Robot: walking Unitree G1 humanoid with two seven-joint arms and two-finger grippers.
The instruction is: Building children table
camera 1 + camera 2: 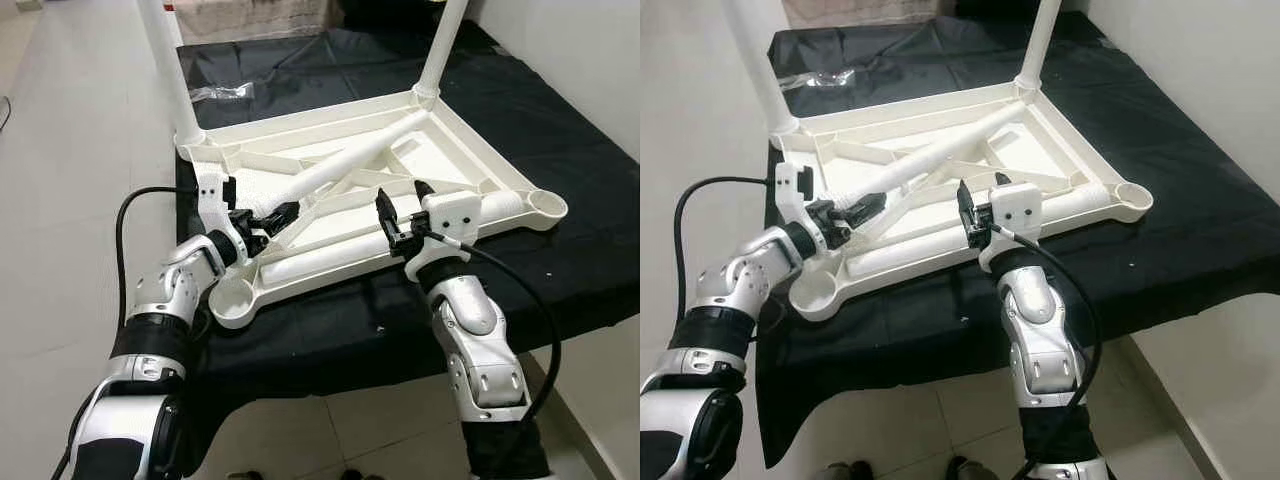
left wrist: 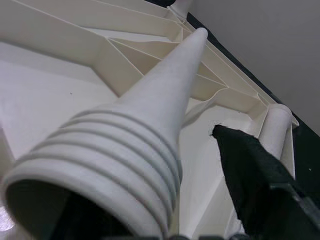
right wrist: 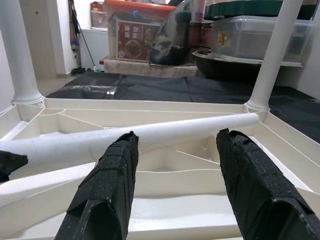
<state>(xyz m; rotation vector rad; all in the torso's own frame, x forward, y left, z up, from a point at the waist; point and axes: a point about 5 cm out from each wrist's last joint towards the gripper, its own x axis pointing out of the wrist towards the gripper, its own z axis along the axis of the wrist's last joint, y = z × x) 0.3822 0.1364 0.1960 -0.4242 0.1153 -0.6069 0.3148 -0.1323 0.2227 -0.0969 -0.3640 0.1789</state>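
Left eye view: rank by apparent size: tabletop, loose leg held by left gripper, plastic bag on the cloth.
1. Tabletop, upside down, largest.
2. Loose leg, lying across it, its threaded end in the left gripper.
3. Plastic bag, smallest, though it lies farther from the camera.

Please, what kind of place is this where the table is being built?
Probably a room in a home, used partly for storage: a tiled floor, a low surface under a black cloth, and stacked plastic storage boxes behind the upturned white table.
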